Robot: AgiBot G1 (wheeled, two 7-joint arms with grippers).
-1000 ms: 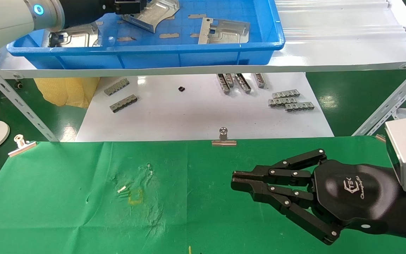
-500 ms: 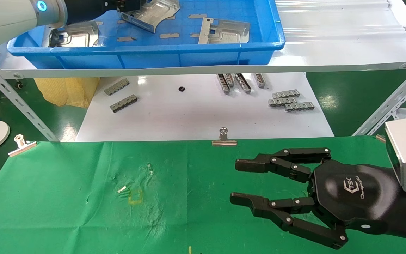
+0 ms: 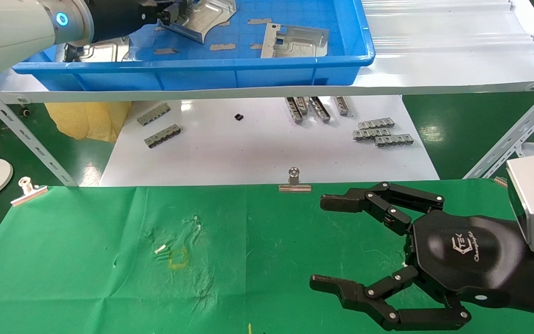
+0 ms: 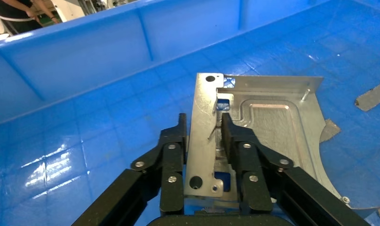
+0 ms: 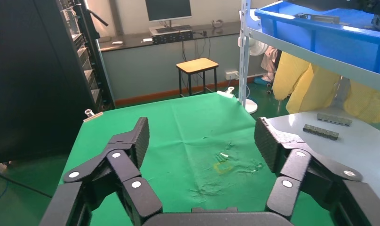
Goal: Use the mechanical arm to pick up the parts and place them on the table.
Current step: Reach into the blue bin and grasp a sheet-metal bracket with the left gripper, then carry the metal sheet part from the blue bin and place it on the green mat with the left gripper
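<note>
While bare blue tray floor [image 4: 108, 127] surrounds it, the left black linkage gripper [image 4: 204, 134] closes around a silvery stamped plate's [image 4: 273, 122] upright folded rim; the right black gripper [image 3: 329, 243] gapes wide above green cloth [image 3: 86, 260].

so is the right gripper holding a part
No, the right gripper is open and empty above the green table.

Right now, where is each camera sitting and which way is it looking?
Head: up high, looking down at the green cloth table; open right gripper and left arm show.
Left wrist: behind the left gripper, closing around a silvery stamped metal part in the blue plastic tray.
Right wrist: behind the right gripper's spread fingers, facing along the cloth.
Shared: the yellow square mark.
</note>
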